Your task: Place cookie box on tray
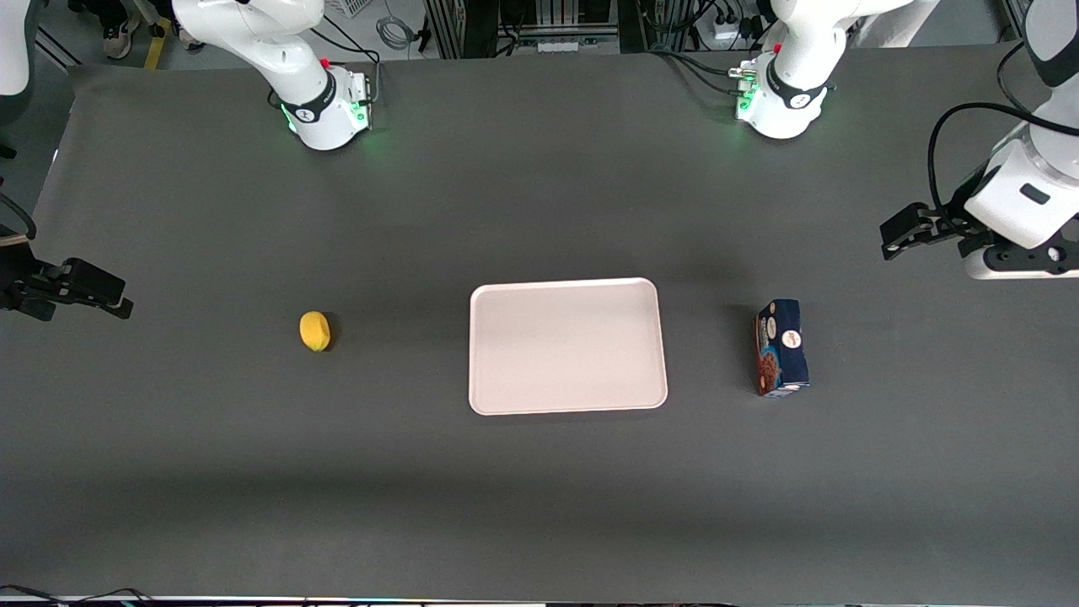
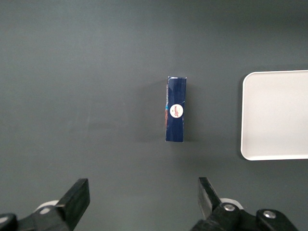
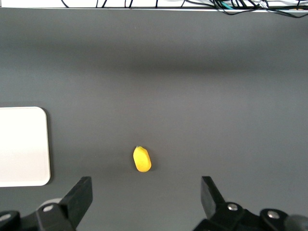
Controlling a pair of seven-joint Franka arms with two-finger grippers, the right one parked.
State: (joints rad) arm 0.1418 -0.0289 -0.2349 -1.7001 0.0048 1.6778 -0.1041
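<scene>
The cookie box (image 1: 781, 347) is a dark navy carton with a round white-red logo, standing on edge on the dark table. It also shows in the left wrist view (image 2: 175, 109). The pale pinkish-white tray (image 1: 566, 346) lies flat and bare beside it, toward the parked arm's end; its edge shows in the left wrist view (image 2: 276, 115). My gripper (image 1: 900, 233) hangs above the table near the working arm's end, farther from the front camera than the box. It is open and empty in the left wrist view (image 2: 143, 187), apart from the box.
A small yellow lump (image 1: 314, 330) lies on the table beside the tray, toward the parked arm's end, and shows in the right wrist view (image 3: 142, 159). The two arm bases (image 1: 780, 105) stand at the table's back edge.
</scene>
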